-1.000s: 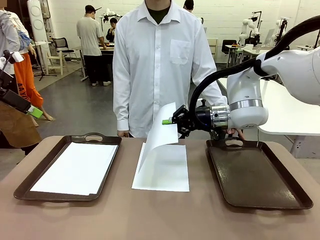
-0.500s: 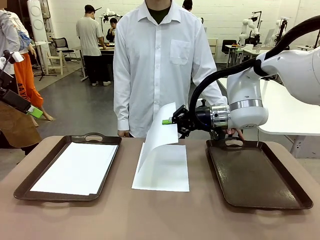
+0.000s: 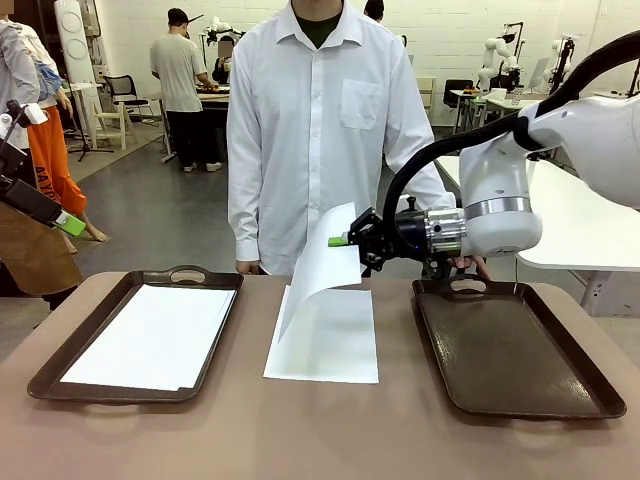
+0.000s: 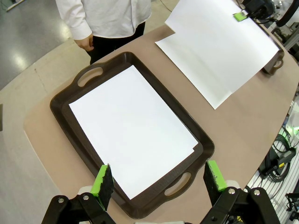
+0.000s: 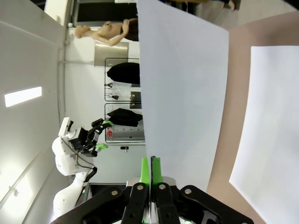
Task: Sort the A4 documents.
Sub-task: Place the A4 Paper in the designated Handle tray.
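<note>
My right gripper (image 3: 340,240) is shut on the right edge of the top A4 document (image 3: 325,265), which curls up off another white sheet (image 3: 325,345) lying flat at the table's middle. In the right wrist view the green pads (image 5: 152,170) pinch that raised sheet (image 5: 187,93), and the flat sheet (image 5: 271,130) shows beyond it. More A4 documents (image 3: 150,335) lie in the left tray (image 3: 55,375). My left gripper (image 4: 159,179) hangs open high over that tray (image 4: 65,109) and its paper (image 4: 131,126), holding nothing.
An empty dark brown tray (image 3: 510,350) lies on the right side of the table. A person in a white shirt (image 3: 310,120) stands at the far edge, one hand (image 3: 470,265) at that tray's far handle. Another white table (image 3: 580,230) stands behind on the right.
My right gripper has shifted slightly up and to the right, drawing the sheet's right edge with it. The left arm and the person have stayed put.
</note>
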Robot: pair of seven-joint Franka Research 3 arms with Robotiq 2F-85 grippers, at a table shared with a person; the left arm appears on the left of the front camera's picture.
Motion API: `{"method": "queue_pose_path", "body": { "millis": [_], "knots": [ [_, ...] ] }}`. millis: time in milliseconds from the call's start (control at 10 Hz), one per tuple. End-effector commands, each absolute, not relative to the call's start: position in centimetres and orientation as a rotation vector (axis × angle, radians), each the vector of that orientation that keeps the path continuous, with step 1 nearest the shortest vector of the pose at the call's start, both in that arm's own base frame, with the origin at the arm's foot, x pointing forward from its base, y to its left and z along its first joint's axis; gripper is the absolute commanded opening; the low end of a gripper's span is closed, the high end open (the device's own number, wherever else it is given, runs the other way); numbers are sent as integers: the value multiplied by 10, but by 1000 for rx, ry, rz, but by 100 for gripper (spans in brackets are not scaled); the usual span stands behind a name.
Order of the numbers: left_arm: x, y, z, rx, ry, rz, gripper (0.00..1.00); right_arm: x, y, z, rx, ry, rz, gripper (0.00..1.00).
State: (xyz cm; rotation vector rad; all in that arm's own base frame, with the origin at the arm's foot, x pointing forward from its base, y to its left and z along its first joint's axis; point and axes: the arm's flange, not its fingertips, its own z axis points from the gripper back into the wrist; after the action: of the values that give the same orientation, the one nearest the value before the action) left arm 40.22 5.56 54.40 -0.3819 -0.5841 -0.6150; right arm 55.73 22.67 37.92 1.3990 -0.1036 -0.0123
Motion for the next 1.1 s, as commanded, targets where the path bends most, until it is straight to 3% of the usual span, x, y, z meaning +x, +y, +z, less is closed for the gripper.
{"method": "queue_pose_path", "body": {
  "millis": [0,500,1000],
  "knots": [
    [401,55,543,-377,-584,-625,100,524,185,405,1490,-137,10,1],
    [401,55,543,-377,-584,-625,100,476,45,437,1503,-43,26,1],
    [401,55,543,-377,-584,-625,100,458,-12,405,1380,-36,124,1]
  ]
}}
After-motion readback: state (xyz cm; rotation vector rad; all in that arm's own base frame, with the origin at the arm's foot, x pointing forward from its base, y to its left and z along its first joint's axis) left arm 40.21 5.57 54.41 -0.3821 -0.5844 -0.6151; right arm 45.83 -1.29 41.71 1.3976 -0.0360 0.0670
